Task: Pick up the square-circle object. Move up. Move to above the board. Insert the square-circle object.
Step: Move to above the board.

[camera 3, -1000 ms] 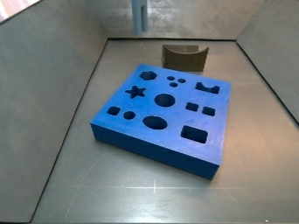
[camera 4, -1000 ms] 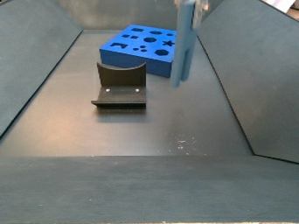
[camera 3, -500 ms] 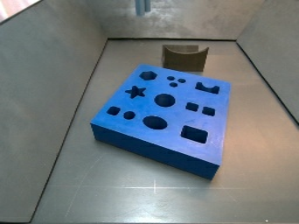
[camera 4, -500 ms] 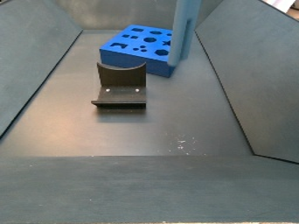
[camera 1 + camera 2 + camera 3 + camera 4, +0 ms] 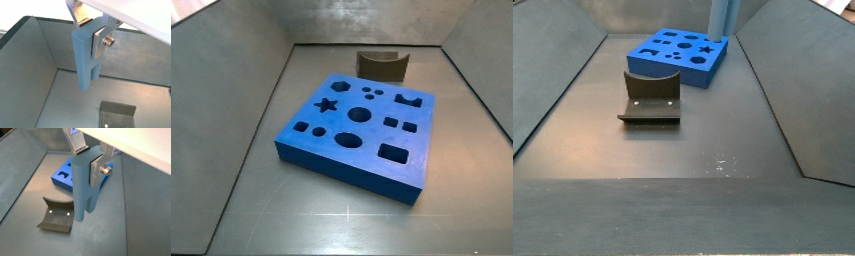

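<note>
Gripping the peg (image 5: 85, 60) near its upper end, the claw (image 5: 93, 31) hangs high over the worktop (image 5: 140, 97), its silver fingers (image 5: 100, 40) pressed against opposite faces of the pale blue bar, so the jaws stand narrow and closed on it. Both wrist views show the peg hanging upright below the fingers, its lower end free in the air and touching nothing. In a wrist view the board (image 5: 65, 172) lies beyond and beneath the peg, partly hidden behind it, with the fixture (image 5: 58, 215) standing nearer on the grey floor. In a side view the board (image 5: 358, 131) sits flat in the middle of the worktop, its star, round and square holes all open, and the fixture (image 5: 381, 63) stands behind it near the back wall. Only the peg's lower part (image 5: 724, 17) enters a side view at the top edge, above the board's far right corner, the claw itself out of frame there.
</note>
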